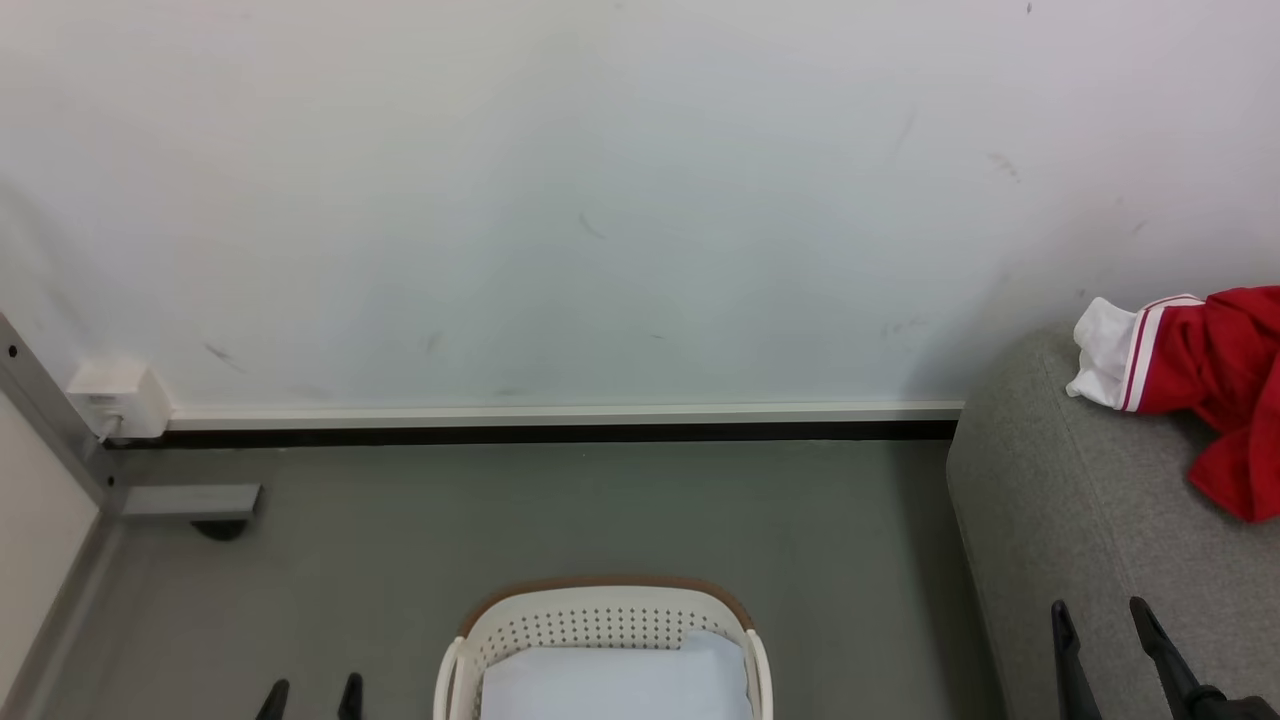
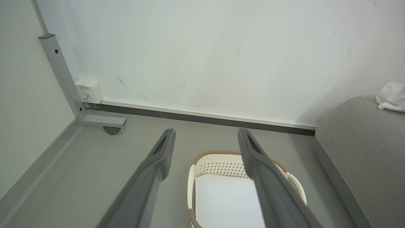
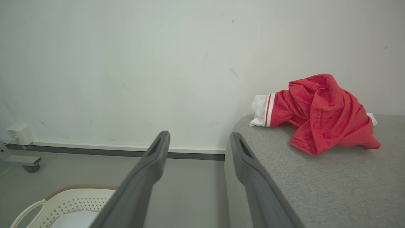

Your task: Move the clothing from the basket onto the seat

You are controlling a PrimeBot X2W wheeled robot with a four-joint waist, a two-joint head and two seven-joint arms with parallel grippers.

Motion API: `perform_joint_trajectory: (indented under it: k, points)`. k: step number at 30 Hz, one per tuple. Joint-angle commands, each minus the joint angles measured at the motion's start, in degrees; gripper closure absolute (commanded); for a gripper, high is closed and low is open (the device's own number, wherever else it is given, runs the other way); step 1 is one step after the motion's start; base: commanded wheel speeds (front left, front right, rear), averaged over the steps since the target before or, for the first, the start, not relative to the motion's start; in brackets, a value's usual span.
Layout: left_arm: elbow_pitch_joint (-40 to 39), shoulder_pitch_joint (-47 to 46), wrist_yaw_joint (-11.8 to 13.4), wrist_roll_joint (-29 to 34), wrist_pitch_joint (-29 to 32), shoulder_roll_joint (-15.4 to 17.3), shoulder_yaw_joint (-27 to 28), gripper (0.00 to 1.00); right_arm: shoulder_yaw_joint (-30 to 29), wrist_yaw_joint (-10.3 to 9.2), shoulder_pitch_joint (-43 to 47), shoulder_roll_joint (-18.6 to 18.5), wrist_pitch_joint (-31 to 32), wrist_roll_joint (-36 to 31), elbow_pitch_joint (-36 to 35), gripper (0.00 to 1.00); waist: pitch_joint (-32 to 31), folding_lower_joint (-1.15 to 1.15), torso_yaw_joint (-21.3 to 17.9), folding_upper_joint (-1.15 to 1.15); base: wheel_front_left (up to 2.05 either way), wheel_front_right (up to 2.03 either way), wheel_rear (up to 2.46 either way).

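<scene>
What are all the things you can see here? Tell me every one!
bright red crumpled clothing: one heap, red with white striped trim, on the sofa by the wall
light grey fabric sofa: one, grey, right side
oval white plastic basket: one, white with brown rim, on the floor
flat pale sheet: one, white-blue, inside the basket
small white wall box: one, white, low left
grey metal post: one, grey, left corner
left gripper: one, dark, open, beside the basket
right gripper: one, dark, open, by the sofa's edge

Red clothing (image 3: 322, 117) (trim seemingly striped), grey seat (image 3: 316, 190)
</scene>
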Motion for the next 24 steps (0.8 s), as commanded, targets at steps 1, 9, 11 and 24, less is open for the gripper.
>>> perform_joint_trajectory:
  k: [1, 9, 11, 24]
  points:
    - [0.1, -0.3, -0.3, 1.2, 0.0, -0.3, 0.6, 0.0, -0.1, -0.15, 0.2, -0.2, 0.0, 0.1, 0.1, 0.0, 0.1, 0.0, -0.1, 0.0, 0.0, 0.0, 0.0]
    - [0.9, 0.0, -1.6, 2.3, 0.1, -1.6, 2.2, 1.0, -0.3, 0.0, 0.0, 0.1, 0.1, 0.2, 0.5, 1.0, 0.4, 0.0, 0.0, 0.0, 0.0, 0.0, 0.0]
    - [1.8, 0.1, -1.6, 1.9, 0.3, -2.1, 2.1, 1.0, -0.3, 0.0, 0.0, 0.4, 0.3, 0.7, 1.5, 1.0, 0.4, 0.0, 0.0, 0.0, 0.0, 0.0, 0.0]
    - [0.9, -2.0, -2.1, -11.6, 4.2, -3.1, 3.6, 1.0, -0.9, -0.01, -1.4, 0.3, 4.1, 15.6, 0.9, 1.0, 0.7, 0.0, 0.3, 0.0, 0.0, 0.0, 0.0]
